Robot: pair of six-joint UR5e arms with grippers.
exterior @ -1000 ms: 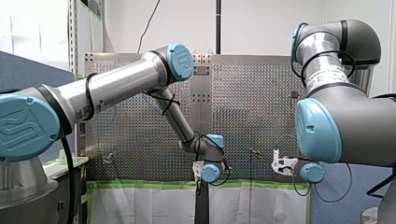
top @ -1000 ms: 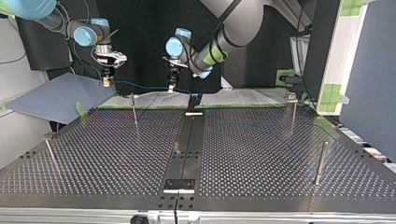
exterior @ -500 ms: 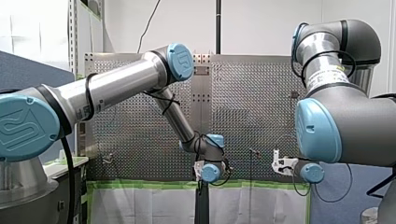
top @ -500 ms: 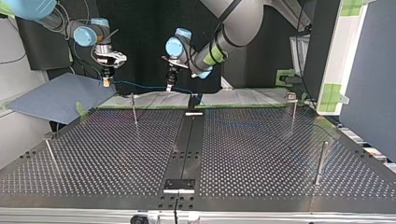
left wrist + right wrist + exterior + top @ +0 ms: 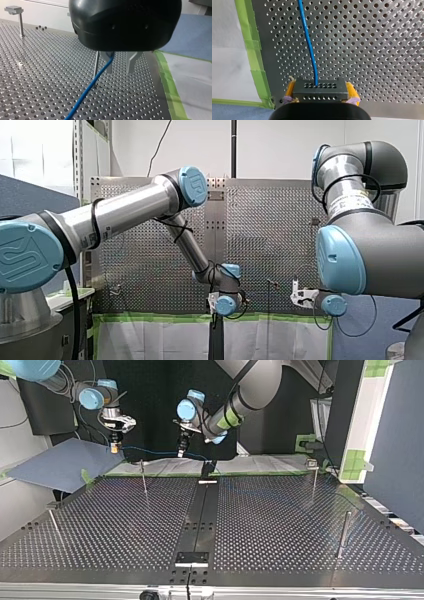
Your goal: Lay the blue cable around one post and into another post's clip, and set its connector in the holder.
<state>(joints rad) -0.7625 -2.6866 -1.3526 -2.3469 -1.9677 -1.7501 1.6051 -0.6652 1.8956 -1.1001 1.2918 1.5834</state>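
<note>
**Holding the cable aloft, nothing routed yet**

Right gripper [image 5: 321,88] is clamped on the connector [image 5: 320,95], a yellow pad on either side. It hangs in the air above the post [image 5: 143,476], toward the mat [image 5: 60,465]. The cable [image 5: 308,42] runs from the connector, high past the post, to the left gripper [image 5: 119,62]. That gripper's fingers stand apart, with the cable against one of them, not pinched as far as I can see.

By my reckoning every step is left. There is no turn round the post, nothing in the clip post [image 5: 313,480] well away from it, and the connector is in no holder.
</note>
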